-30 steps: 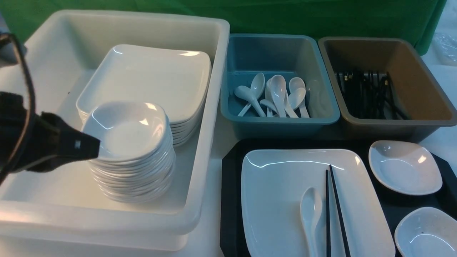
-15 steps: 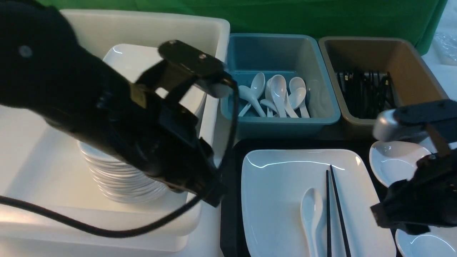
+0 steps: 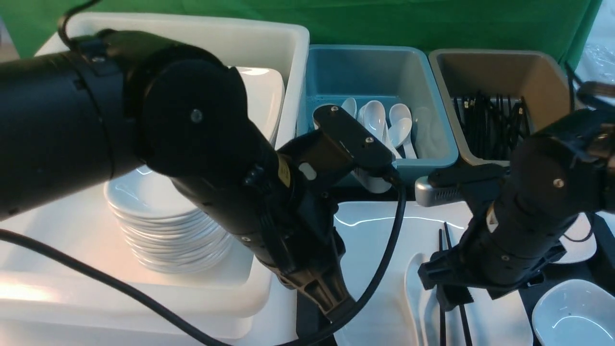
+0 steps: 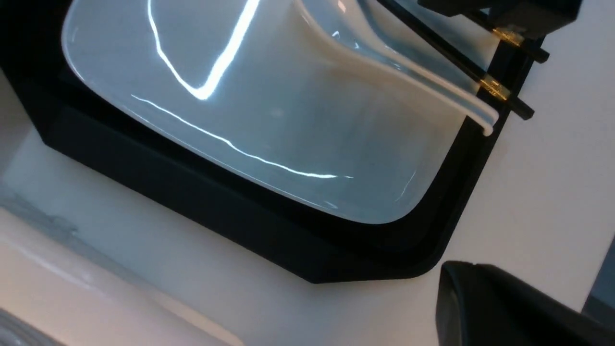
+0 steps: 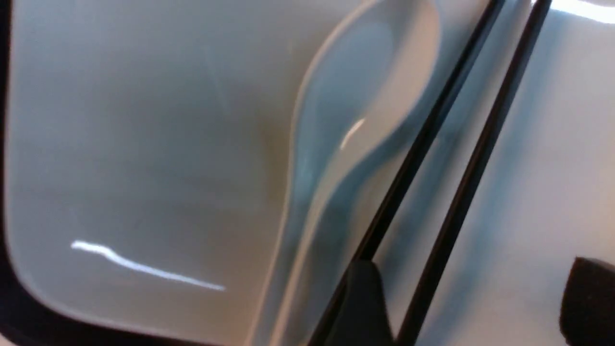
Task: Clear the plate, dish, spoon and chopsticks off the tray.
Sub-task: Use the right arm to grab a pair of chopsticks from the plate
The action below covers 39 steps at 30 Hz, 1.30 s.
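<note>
Staged robotics test bench imitating a canteen dish-return: green backdrop cloth (image 3: 432, 24) at 12 o'clock; white tub (image 3: 240, 29) of stacked dishes (image 3: 163, 230) at 9; teal tub (image 3: 384, 72) of spoons (image 3: 401, 127), tan tub (image 3: 504, 72) of sticks (image 3: 490, 125) at 1; black tray (image 4: 216, 192) at 5.

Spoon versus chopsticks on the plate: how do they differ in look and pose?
The spoon is white, broad, with a deep bowl; the chopsticks are black, thin and straight. The spoon ends near the plate rim; the chopsticks stick out past the tray edge. Both lie side by side on the plate.
</note>
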Each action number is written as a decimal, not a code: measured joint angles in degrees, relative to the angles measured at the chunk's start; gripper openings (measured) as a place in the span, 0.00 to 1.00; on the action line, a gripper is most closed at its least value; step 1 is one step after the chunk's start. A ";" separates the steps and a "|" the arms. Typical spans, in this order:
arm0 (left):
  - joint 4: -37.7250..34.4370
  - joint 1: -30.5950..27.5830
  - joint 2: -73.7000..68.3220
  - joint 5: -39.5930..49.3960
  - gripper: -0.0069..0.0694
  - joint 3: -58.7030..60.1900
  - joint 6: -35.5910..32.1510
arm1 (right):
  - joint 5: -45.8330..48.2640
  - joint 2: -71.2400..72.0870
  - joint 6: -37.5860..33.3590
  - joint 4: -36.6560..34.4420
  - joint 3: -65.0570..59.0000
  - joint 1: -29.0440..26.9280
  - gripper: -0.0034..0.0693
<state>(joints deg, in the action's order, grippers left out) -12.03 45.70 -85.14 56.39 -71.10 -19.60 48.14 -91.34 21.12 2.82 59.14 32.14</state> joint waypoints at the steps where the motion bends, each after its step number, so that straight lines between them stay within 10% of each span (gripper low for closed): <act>1: 0.33 0.00 0.00 -0.15 0.09 0.00 -0.04 | -0.15 -1.08 0.56 0.53 0.00 -0.12 0.79; 23: 1.13 0.00 0.00 -3.13 0.09 0.00 -0.15 | -8.04 -9.26 3.27 -1.44 0.00 -3.53 0.77; 28: 1.13 0.00 0.00 -3.13 0.09 0.00 -0.15 | -8.23 -10.07 2.90 -1.82 0.07 -3.53 0.62; 33: 1.19 0.00 0.00 -3.13 0.09 0.00 -0.15 | -8.23 -10.29 1.79 -2.82 0.07 -3.53 0.23; 39: 1.19 0.00 0.00 -3.42 0.09 0.00 -0.15 | -8.39 -10.29 1.75 -2.82 0.07 -3.53 0.24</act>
<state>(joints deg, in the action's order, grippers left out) -10.83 45.70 -85.14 52.97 -71.10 -19.75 39.75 -101.63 22.87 0.00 59.20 28.61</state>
